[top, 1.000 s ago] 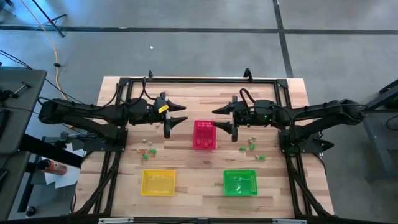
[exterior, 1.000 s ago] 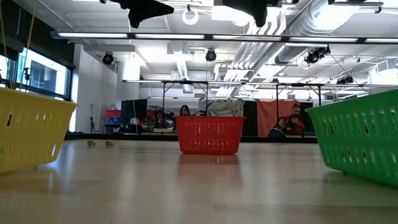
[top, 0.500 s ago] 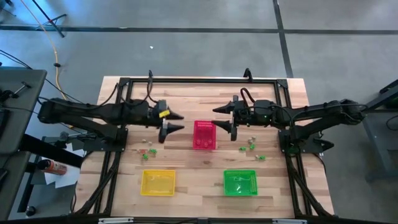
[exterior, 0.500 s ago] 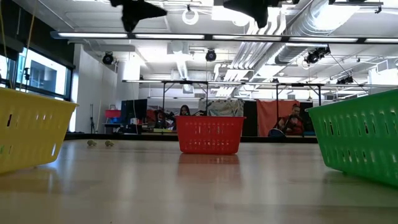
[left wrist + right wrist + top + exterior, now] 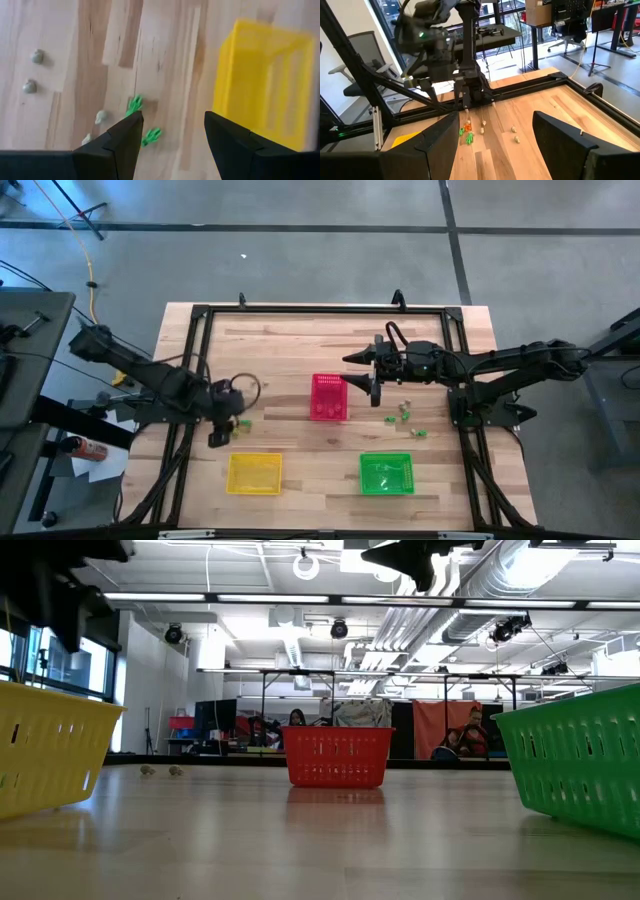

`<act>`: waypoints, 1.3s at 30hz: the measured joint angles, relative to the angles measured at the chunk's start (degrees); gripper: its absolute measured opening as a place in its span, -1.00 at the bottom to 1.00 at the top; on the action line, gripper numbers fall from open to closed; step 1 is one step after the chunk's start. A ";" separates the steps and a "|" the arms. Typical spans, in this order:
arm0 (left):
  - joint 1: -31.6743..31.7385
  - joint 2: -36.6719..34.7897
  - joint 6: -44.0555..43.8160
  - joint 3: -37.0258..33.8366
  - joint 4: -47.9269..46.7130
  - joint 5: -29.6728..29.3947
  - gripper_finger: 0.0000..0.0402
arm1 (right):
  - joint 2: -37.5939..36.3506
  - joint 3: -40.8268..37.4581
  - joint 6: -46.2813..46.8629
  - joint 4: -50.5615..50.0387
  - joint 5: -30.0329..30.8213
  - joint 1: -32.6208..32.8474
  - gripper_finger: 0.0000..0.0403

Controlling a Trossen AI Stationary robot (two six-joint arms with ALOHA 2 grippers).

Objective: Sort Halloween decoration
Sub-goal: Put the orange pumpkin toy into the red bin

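The Halloween decoration lies loose on the wood in two clusters. Green trinkets (image 5: 134, 104) and pale ones (image 5: 101, 116) sit at the left (image 5: 240, 421), just beyond the yellow basket (image 5: 253, 472). More trinkets (image 5: 405, 415) lie at the right. My left gripper (image 5: 172, 135) hovers open above the left cluster, pointing steeply down, with nothing between its fingers (image 5: 220, 430). My right gripper (image 5: 365, 372) hangs open and level, high beside the pink-red basket (image 5: 328, 397). It is empty (image 5: 495, 142).
The green basket (image 5: 386, 473) stands near the front edge, to the right of the yellow one. The pink-red basket sits mid-table between the arms. A black frame (image 5: 300, 310) runs around the table's far and side edges. People show in the room behind (image 5: 470, 740).
My left gripper has swung from beside the pink-red basket toward the table's near left. It has tipped from level to steeply downward and sunk over the left trinket cluster, staying open. The trinkets and baskets have not moved.
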 joint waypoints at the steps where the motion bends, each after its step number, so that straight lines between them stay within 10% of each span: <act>1: -1.61 0.04 0.01 -0.84 -0.09 -1.13 0.00 | 0.00 0.00 0.00 -0.01 0.00 0.00 0.23; 39: -5.76 1.15 -4.32 -23.21 11.90 -2.70 0.00 | 0.00 0.00 0.79 -0.87 2.07 0.00 0.23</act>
